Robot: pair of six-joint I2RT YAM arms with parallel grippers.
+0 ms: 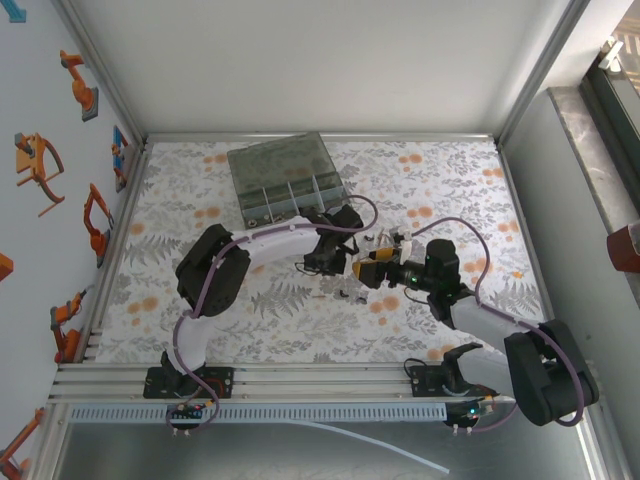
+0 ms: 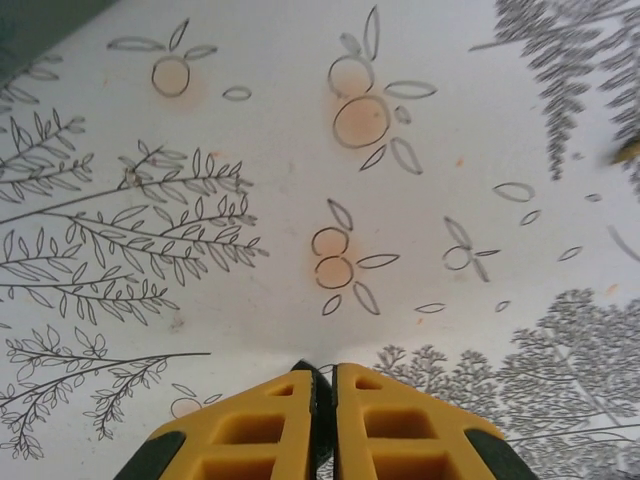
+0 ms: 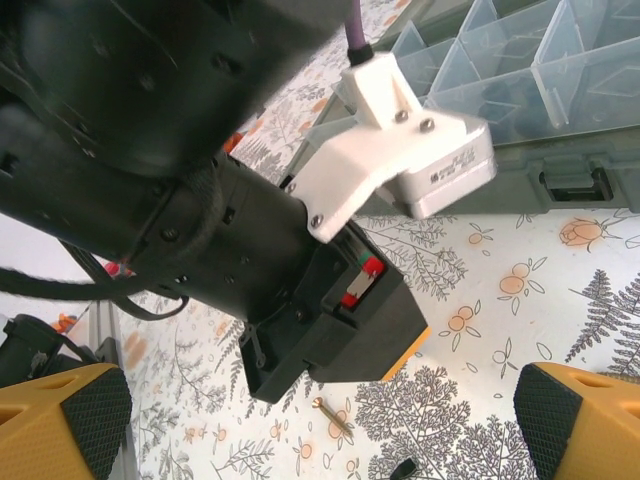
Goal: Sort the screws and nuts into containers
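Screw (image 3: 331,416) lies on the cloth (image 3: 560,300) dead ahead of the right claw (image 3: 322,425), centred between its wide-spread fingers, its shaft diagonal to them. Left claw (image 2: 322,385), clenched with nothing seen in it, points down just beside it. Box (image 3: 560,70) sits beyond.

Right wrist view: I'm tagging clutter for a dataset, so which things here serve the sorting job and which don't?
Job: organiser box, gold screw, small dark fastener beside it.
Not job: floral table cover, left arm's white camera mount.
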